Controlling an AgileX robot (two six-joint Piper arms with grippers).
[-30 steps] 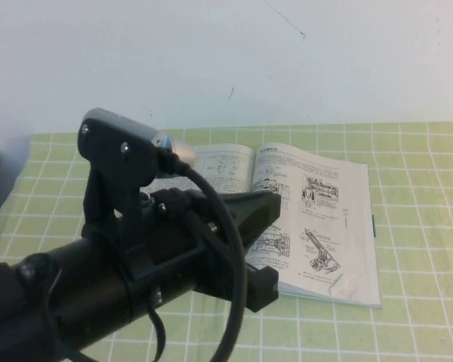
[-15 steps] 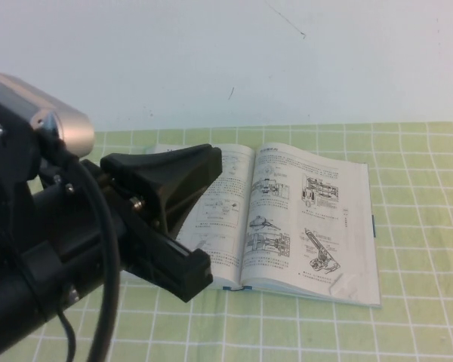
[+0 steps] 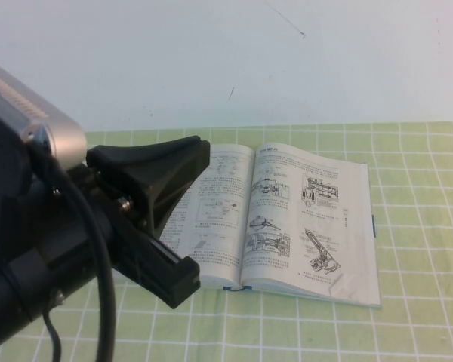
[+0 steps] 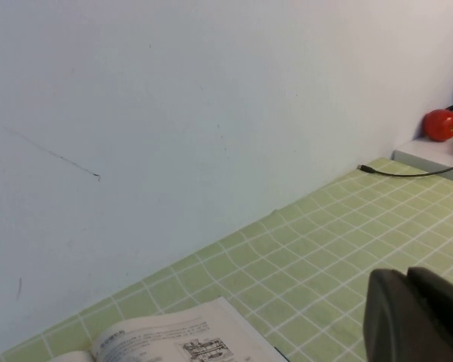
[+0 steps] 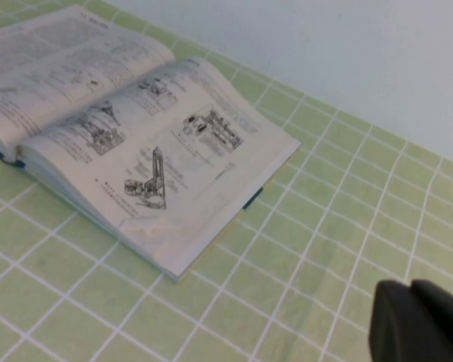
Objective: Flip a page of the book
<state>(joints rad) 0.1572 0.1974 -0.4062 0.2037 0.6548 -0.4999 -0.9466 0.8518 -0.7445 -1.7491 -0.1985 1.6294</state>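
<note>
The book (image 3: 287,219) lies open and flat on the green checked cloth, right of centre. Its right-hand page (image 3: 317,219) shows black technical diagrams, and its left-hand page (image 3: 215,211) shows text and small diagrams. My left gripper (image 3: 166,219) is shut and empty, raised close to the camera, hiding the book's left edge. In the left wrist view the gripper (image 4: 408,283) is above the cloth, with a corner of the book (image 4: 174,343) below. My right gripper (image 5: 410,290) is shut and empty, off to the side of the book (image 5: 136,136), out of the high view.
A white wall (image 3: 226,60) runs behind the table. In the left wrist view a red round object (image 4: 442,124) sits on a grey ledge at the far end, and a black cable (image 4: 408,172) lies on the cloth (image 4: 325,241).
My left arm has swung left and back from over the middle of the book, uncovering most of the left-hand page. The book lies as before.
</note>
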